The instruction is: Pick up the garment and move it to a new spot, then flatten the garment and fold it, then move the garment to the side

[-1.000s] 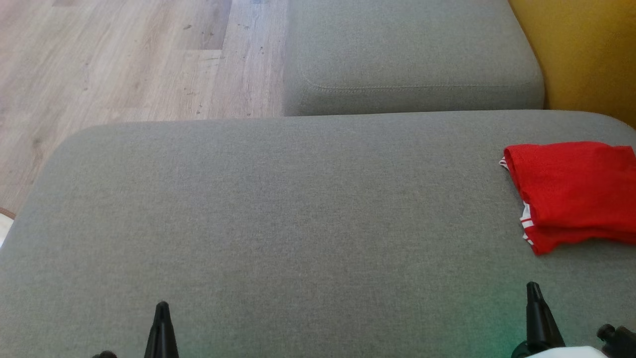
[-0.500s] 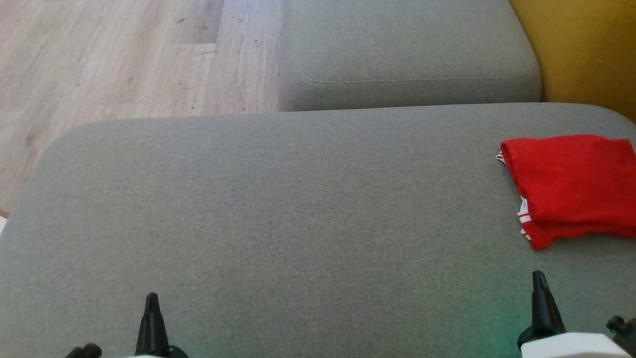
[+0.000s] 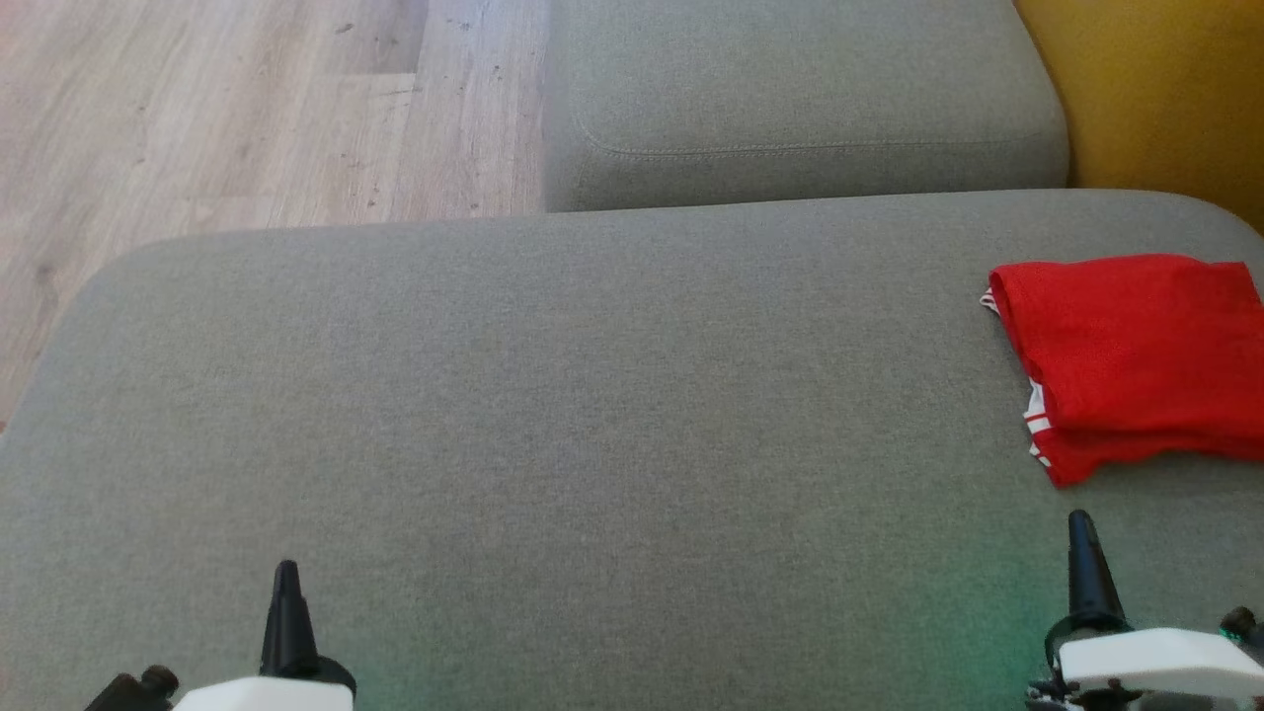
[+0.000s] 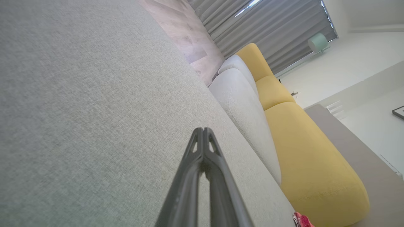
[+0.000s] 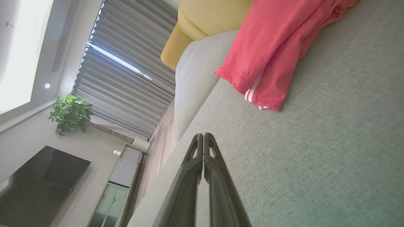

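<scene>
Grey sofa cushion point(image 3: 592, 444) is the work surface, with wood floor point(image 3: 197, 118) far left and a yellow sofa point(image 3: 1165, 89) far right.

Left gripper point(image 3: 286, 583): fingers pressed together, holding nothing, low over bare cushion at the near left. Right gripper point(image 3: 1081, 528): same, tips together and empty, near right. Its tip points at the garment point(image 3: 1126, 355) but stops short of the near corner, so no contact.

The garment is red with white stripes at the hem. It lies in a folded stack on the cushion's right side and is cut off by the head view's right edge. In the right wrist view the layers sit one over the other and look fairly flat.

What changed: over the last second the whole head picture slid, and more of both pale wrists now shows. I read that as my camera moving. The garment kept its place on the cushion.

Judgement: fold done, garment already parked at the side, so the task is at or near its end and both arms are clear.

Containers: none to log. The garment rests straight on the fabric, and a second grey cushion point(image 3: 790, 89) sits behind it.
</scene>
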Robot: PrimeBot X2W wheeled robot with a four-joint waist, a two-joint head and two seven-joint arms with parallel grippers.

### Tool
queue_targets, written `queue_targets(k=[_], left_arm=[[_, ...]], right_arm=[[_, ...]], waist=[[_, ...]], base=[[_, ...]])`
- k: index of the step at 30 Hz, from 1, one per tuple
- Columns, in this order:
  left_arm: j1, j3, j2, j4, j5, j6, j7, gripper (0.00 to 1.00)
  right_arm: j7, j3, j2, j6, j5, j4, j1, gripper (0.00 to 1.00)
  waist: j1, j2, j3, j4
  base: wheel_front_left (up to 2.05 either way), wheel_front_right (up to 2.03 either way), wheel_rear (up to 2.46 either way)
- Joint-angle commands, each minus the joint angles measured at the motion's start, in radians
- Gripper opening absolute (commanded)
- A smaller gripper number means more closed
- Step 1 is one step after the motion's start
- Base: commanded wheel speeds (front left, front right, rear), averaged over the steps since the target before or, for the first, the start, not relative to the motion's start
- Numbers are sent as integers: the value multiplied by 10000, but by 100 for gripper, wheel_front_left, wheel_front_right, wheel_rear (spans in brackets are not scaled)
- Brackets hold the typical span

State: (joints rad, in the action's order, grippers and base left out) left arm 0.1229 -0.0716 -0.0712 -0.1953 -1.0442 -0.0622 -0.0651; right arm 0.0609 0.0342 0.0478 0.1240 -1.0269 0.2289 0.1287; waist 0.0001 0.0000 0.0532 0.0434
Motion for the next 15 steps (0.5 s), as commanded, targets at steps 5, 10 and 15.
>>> queue_targets(k=[5,10,15], left_arm=[[-753,396,-132,165,-822,-136,174,0],[-927,511,-131,92,-1421,-199,317,0],[-1101,626,-129,18,-2016,-262,460,0]], right_arm=[[-194,-38,251,44,-857,-236,-756,0],[-339,16,255,47,-1463,-193,-938,0],[-483,71,258,49,-2064,-150,-1118,0]], waist=[[-1,0,-67,-52],[-1,0,-124,-96],[-1,0,-181,-139]], base=[[0,0,0],[0,0,0],[0,0,0]])
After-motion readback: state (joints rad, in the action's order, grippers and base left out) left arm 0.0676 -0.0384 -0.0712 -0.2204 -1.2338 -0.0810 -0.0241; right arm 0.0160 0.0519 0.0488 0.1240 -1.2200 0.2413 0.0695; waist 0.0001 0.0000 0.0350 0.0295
